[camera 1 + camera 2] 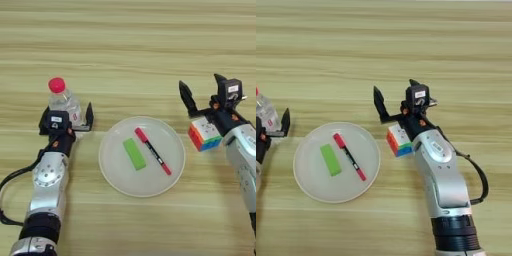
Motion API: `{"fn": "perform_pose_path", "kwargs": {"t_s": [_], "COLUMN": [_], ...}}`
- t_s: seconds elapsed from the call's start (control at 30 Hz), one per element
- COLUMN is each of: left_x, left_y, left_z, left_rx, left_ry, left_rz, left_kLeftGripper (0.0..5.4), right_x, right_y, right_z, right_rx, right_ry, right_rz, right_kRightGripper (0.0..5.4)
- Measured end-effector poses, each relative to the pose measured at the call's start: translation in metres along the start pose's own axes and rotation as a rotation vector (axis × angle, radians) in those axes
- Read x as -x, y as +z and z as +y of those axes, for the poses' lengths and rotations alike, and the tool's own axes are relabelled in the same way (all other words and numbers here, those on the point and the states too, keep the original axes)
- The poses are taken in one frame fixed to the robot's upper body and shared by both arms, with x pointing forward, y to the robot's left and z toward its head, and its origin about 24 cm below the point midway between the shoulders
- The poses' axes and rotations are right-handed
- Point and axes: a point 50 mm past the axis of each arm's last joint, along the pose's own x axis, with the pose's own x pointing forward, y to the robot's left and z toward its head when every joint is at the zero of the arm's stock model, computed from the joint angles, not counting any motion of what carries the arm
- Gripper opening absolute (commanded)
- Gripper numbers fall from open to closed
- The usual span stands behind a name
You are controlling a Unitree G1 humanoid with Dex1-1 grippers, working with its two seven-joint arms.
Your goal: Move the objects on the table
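Blocking the lower part of the clear bottle, the left gripper has fingers either side of it, though whether they clamp it I cannot tell. The right gripper, fingers spread wide, stands over the puzzle cube, its wrist covering the cube's right side. Between them on the table, the white plate carries the green block and the red-and-black pen.

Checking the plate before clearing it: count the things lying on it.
2. A green block lies left of centre on the plate, and a red-and-black pen lies diagonally just right of it. Nothing seems hidden.
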Motion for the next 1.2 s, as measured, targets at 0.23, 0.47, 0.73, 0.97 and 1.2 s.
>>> {"fn": "perform_pose_path", "kwargs": {"t_s": [0.23, 0.47, 0.73, 0.97, 1.2], "left_x": [0.0, 0.0, 0.004, 0.006, 0.006], "left_y": [0.0, 0.003, 0.007, 0.008, 0.01], "left_z": [0.0, -0.002, -0.004, -0.008, -0.009], "left_rx": [0.0, -0.002, 0.002, 0.008, 0.005], "left_ry": [0.0, -0.003, -0.002, -0.002, 0.0], "left_rz": [-0.002, -0.014, -0.037, -0.043, -0.048], "left_kLeftGripper": [5.37, 5.37, 5.37, 5.37, 5.37], "right_x": [0.0, 0.0, 0.001, 0.01, 0.02], "right_y": [0.0, 0.0, -0.004, -0.017, -0.027], "right_z": [0.0, 0.0, -0.005, -0.012, -0.016], "right_rx": [0.002, 0.031, 0.049, 0.073, 0.089], "right_ry": [0.0, -0.001, -0.018, -0.035, -0.011], "right_rz": [0.001, -0.005, 0.005, 0.058, 0.084], "right_kRightGripper": [5.4, 5.4, 5.4, 5.4, 5.4]}}
